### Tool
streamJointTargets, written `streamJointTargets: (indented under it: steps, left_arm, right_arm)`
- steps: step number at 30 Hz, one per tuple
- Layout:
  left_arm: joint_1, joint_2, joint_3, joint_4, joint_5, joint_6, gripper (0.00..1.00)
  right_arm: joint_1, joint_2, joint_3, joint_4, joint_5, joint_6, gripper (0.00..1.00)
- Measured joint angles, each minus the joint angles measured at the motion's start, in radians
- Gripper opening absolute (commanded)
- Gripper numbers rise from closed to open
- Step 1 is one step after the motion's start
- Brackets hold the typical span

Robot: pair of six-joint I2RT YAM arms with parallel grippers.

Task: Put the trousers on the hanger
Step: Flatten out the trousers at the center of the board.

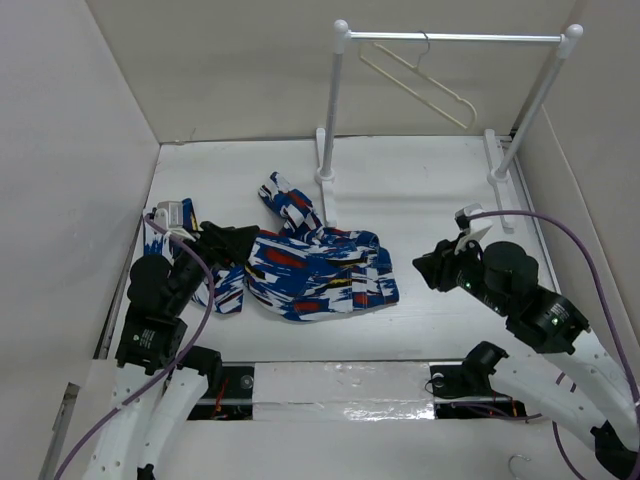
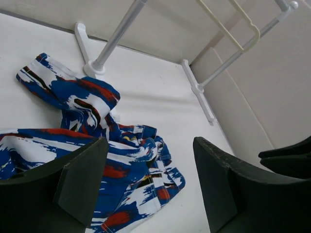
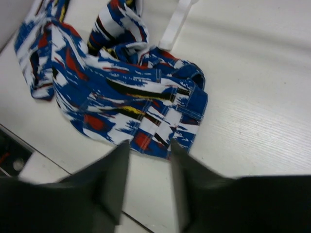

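White table (image 1: 420,190), pale walls (image 1: 230,60); trousers (image 1: 315,270) heaped; left gripper (image 2: 148,165) wide, right gripper (image 3: 148,162) nearly closed, both empty.

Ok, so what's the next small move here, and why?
Probably lower the left gripper onto the trousers and close: its jaws stand open and empty over the cloth's left edge, while the hanger hangs bare on the rail.

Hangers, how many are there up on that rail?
1. The hanger hangs from the bar of the rail at the back of the table, beyond the trousers. No other shows, and nothing there could hide one.
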Motion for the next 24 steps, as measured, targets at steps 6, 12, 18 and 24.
streamJointTargets:
  steps: [6, 12, 18, 24]
  left_arm:
    - [0.000, 0.022, -0.001, -0.006, -0.011, 0.017, 0.43]
    - [0.000, 0.106, -0.014, 0.077, 0.024, 0.018, 0.04]
    - [0.000, 0.308, -0.052, 0.287, 0.127, -0.035, 0.00]
    - [-0.159, 0.516, -0.057, 0.330, -0.014, -0.035, 0.00]
  right_arm:
    - [0.018, -0.017, -0.001, -0.055, -0.006, 0.016, 0.00]
    - [0.039, 0.037, -0.013, -0.053, -0.006, 0.049, 0.00]
    - [0.039, 0.147, -0.166, 0.019, 0.011, 0.146, 0.54]
    - [0.013, 0.203, -0.335, 0.130, 0.036, 0.222, 0.74]
